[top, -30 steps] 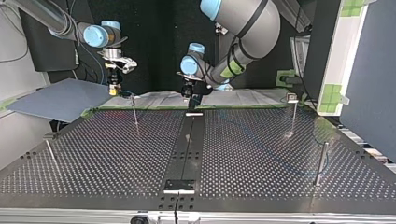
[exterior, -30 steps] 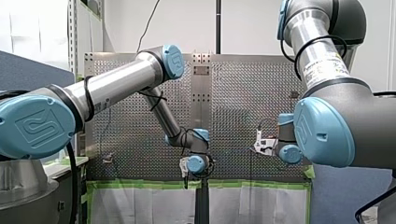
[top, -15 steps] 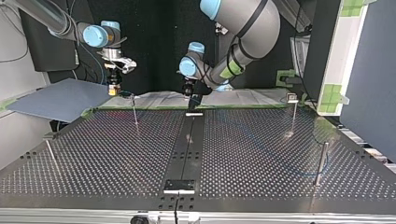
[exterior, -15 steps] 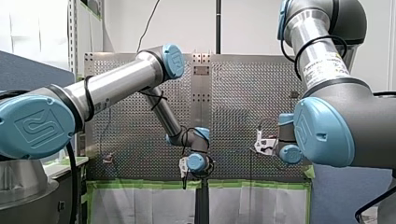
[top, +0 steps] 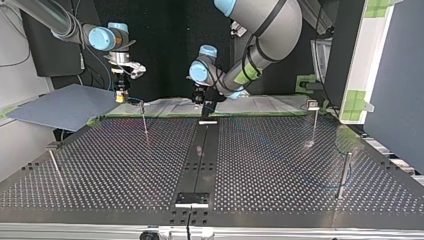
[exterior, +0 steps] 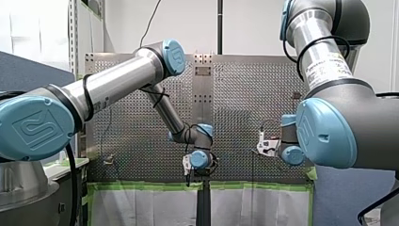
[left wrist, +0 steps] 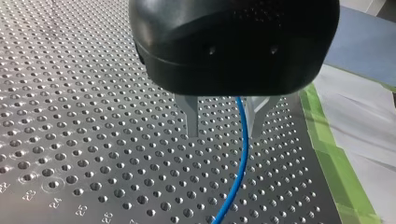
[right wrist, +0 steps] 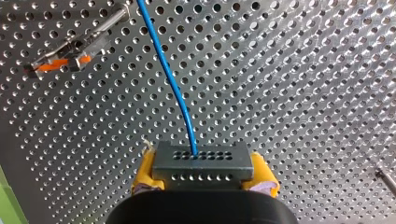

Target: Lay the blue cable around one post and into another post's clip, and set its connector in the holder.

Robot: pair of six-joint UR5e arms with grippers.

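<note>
My left gripper (left wrist: 223,136), black with bare metal fingers, hangs over the perforated metal table (left wrist: 70,116), jaws standing apart; the thin blue cable (left wrist: 242,154) runs down between them (nearer one finger). Rightward in the front view, my right gripper (right wrist: 204,177) clamps the grey rectangular hole-studded connector (right wrist: 203,159) between yellow pads (right wrist: 144,169); the cable leaves it and passes near a slim metal post (right wrist: 74,50) with an orange-marked clip.

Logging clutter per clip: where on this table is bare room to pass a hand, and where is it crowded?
Free: the top view's left half, between the clip post, the edge post and the centre strip. Crowded: the far edge, where my left tool and right tool hang, and the right half, crossed by the blue cable.
</note>
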